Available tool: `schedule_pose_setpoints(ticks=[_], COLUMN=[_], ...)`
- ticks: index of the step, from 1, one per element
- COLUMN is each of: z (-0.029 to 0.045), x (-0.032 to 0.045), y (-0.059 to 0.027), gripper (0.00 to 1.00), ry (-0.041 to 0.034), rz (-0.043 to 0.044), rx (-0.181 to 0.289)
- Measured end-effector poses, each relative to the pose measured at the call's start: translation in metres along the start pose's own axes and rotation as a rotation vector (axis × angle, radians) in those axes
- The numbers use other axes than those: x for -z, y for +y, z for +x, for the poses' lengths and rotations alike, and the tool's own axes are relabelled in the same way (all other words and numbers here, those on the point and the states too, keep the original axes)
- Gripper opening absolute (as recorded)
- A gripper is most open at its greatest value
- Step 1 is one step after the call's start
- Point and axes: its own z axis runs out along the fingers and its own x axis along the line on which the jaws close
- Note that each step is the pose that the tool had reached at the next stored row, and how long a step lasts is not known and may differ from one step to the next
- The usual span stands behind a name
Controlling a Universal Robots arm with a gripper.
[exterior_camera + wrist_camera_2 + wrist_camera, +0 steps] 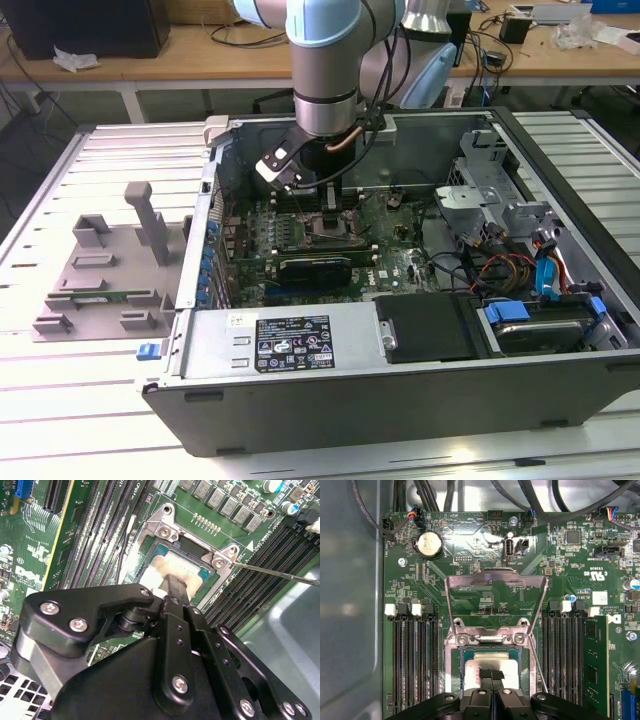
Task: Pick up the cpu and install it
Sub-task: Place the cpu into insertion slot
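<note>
1 arm [322,90] reaches down into the open pc case [400,400] on the desk [60,430]. In the exterior view its wrist hangs at approx 11 o'clock from the case's middle, w/ a grey holder tray [100,270] out at 9 o'clock.

In the first wrist view the tool [491,674] has its 2 fingers pressed together, nothing between them, tips over the cpu [476,666]. The chip lies flat inside the socket [451,680]. The load plate [495,580] is flipped open and the lever [280,572] unlatched.

Judged step: seating, clamp not yet done. Whatever follows calls for a straight vertical move, no sideways drag.

Hidden: the tool's body covers approx 1/2 the chip. Can't tell if the tips touch it, or if it sits flush.
</note>
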Motion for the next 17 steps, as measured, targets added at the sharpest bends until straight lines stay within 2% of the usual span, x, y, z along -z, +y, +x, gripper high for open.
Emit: schedule_pose_setpoints(ticks=[3, 6, 10, 13, 17], z=[-0.0002, -0.0003, -0.0005, -0.0006, -0.0006], x=[0.0055, 0.0156, 0.0341, 0.0443, 0.0465], y=[0.0002, 0.0007, 0.0015, 0.0020, 0.0021], gripper=[0.11, 0.11, 0.11, 0.11, 0.11], ry=[-0.0010, -0.0011, -0.0011, -0.0012, -0.0012], rz=[0.0008, 0.0008, 0.0008, 0.0009, 0.0008], rx=[0.000, 0.000, 0.000, 0.000, 0.000])
